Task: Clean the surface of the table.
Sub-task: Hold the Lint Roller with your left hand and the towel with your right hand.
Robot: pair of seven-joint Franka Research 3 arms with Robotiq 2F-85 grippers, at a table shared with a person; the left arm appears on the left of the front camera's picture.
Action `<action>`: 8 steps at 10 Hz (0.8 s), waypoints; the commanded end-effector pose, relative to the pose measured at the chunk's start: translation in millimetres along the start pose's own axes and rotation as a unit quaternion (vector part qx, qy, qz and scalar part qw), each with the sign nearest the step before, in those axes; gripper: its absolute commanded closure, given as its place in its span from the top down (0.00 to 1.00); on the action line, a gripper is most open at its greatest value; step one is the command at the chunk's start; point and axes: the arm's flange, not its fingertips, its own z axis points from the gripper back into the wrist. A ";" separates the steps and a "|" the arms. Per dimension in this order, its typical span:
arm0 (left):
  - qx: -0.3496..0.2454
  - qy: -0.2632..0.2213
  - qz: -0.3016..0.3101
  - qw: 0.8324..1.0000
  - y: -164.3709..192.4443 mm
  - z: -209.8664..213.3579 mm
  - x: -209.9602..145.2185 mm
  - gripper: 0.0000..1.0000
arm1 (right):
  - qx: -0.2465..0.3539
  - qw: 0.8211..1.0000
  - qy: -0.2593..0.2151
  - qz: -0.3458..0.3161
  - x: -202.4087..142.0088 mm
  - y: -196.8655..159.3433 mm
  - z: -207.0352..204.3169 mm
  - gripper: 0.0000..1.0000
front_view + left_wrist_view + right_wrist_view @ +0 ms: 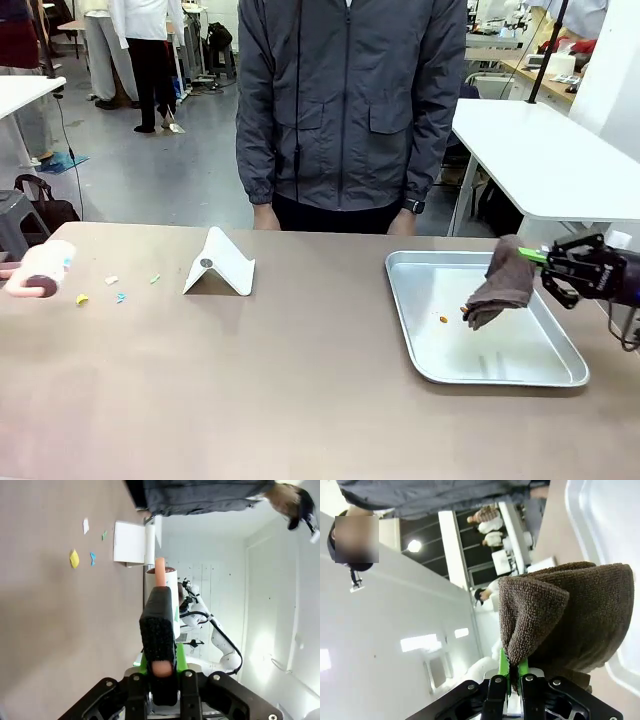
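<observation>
Right gripper (538, 258) pinches a brown cloth (497, 285) over the tray (520, 374), likely to shed crumbs; left gripper (162, 630) clamps a roller (42, 268) beside scraps (118, 296) on the table (300, 400).

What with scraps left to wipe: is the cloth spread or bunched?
Bunched: the cloth hangs folded from the shut right gripper over the tray.

left gripper (161, 666): held level, clamped on a roller (169, 582) | right gripper (537, 257): reaching in sideways from the right, pinching a cloth (500, 285)
</observation>
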 end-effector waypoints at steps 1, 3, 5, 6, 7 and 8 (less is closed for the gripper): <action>-0.050 -0.022 -0.086 0.995 12.2 14.9 -15.3 0.14 | 0.009 1.000 -0.009 0.022 28.2 -19.6 19.1 0.00; -0.022 -0.024 -0.066 0.997 16.9 8.4 -13.6 0.14 | 0.053 0.996 -0.024 0.063 31.4 -28.9 31.2 0.00; -0.028 -0.027 -0.070 0.997 17.3 20.5 -18.0 0.14 | 0.017 0.999 -0.028 0.028 26.4 -27.6 30.8 0.00; -0.028 -0.027 -0.070 0.997 17.3 20.5 -18.0 0.14 | 0.017 0.999 -0.028 0.028 26.4 -27.6 30.8 0.00; -0.028 -0.027 -0.070 0.997 17.3 20.5 -18.0 0.14 | 0.017 0.999 -0.028 0.028 26.4 -27.6 30.8 0.00; -0.028 -0.027 -0.070 0.997 17.3 20.5 -18.0 0.14 | 0.017 0.999 -0.028 0.028 26.4 -27.6 30.8 0.00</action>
